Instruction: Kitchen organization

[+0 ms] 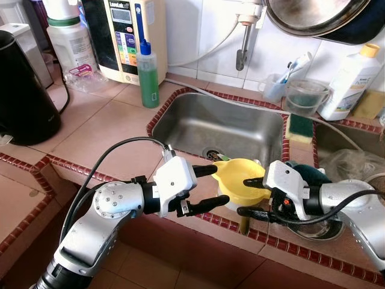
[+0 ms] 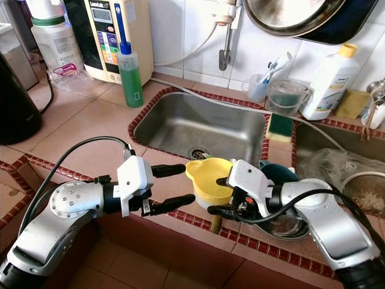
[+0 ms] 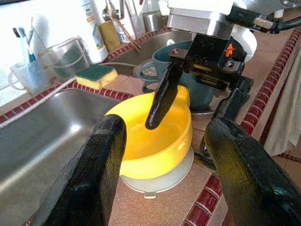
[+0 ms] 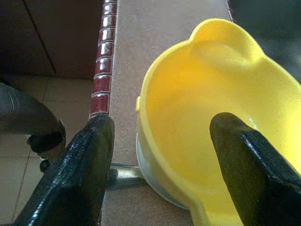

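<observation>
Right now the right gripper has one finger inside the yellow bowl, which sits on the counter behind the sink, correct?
Not quite. The yellow bowl sits on the counter's front edge, in front of the sink, as the left eye view shows. The right gripper does have one finger inside it.

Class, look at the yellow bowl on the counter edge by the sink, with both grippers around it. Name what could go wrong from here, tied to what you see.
1. The yellow bowl sits on a white lid near the counter's front edge; a nudge may tip it to the floor.
2. The right gripper, open, straddles the bowl's rim; closing off-centre could flip it.
3. The left gripper, open, is very near; the fingers may collide.
</observation>
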`<state>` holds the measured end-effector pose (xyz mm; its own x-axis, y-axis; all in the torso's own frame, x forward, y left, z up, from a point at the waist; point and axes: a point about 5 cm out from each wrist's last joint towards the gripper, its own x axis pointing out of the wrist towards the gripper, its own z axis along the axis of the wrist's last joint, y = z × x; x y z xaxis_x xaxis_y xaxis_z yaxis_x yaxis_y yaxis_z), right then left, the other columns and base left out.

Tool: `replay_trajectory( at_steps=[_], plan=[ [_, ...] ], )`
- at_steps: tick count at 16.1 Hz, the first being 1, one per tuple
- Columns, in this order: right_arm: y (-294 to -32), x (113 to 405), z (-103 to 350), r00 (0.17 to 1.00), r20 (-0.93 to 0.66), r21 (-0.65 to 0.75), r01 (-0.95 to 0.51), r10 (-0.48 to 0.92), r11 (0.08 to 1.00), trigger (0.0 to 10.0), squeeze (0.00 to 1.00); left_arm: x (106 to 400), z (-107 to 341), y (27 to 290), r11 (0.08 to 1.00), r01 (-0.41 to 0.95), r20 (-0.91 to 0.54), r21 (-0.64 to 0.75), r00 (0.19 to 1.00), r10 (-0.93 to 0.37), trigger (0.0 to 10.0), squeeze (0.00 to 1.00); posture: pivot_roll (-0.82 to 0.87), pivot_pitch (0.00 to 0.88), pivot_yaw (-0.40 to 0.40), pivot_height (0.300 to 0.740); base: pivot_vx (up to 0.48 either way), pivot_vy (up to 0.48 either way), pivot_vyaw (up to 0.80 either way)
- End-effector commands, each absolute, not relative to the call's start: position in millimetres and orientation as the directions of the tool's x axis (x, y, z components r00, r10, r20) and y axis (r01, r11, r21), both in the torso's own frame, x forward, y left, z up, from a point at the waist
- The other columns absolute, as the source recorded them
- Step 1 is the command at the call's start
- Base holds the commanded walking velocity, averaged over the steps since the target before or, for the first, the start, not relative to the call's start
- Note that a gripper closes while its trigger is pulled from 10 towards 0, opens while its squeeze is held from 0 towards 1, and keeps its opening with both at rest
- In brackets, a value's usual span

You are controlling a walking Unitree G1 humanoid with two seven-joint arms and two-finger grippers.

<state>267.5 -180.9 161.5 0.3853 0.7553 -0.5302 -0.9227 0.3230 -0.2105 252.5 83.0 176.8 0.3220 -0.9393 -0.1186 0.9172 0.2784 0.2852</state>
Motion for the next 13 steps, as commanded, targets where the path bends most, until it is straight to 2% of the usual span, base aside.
replay_trajectory(
  at_steps=[1, 2, 3, 4, 13],
  plan=[
    [-182.2, 269.4, 163.4, 0.375, -0.546, -0.228, -0.927, 0.749, 0.298, 10.0, 0.00, 250.9, 180.3, 83.5, 0.284, 0.912, -0.111, 0.296, 0.329, -0.938, 10.0, 0.00, -0.13, 0.008, -0.045, 0.736, 0.000, 0.000, 0.00],
    [-181.8, 271.1, 163.3, 0.360, -0.555, -0.228, -0.933, 0.750, 0.279, 0.5, 0.00, 251.5, 181.6, 83.7, 0.292, 0.909, -0.107, 0.298, 0.336, -0.936, 10.0, 0.00, -0.12, 0.009, -0.052, 0.736, 0.000, 0.000, 0.00],
    [-181.6, 271.9, 163.4, 0.354, -0.555, -0.229, -0.935, 0.753, 0.271, 0.5, 0.00, 251.9, 182.4, 83.8, 0.296, 0.907, -0.104, 0.301, 0.340, -0.935, 10.0, 0.00, -0.12, 0.009, -0.052, 0.736, 0.000, 0.000, 0.00],
    [-181.5, 272.2, 163.7, 0.345, -0.556, -0.224, -0.938, 0.756, 0.263, 0.0, 0.00, 252.7, 183.4, 84.4, 0.301, 0.904, -0.103, 0.303, 0.345, -0.933, 10.0, 0.00, -0.11, 0.010, -0.057, 0.736, 0.000, 0.000, 0.00],
    [-181.7, 281.2, 165.8, 0.309, -0.569, -0.214, -0.950, 0.762, 0.226, 0.0, 0.00, 256.6, 188.5, 89.6, 0.337, 0.883, -0.098, 0.327, 0.387, -0.917, 10.0, 0.00, -0.10, 0.024, -0.068, 0.736, 0.000, 0.000, 0.00]
  ],
)
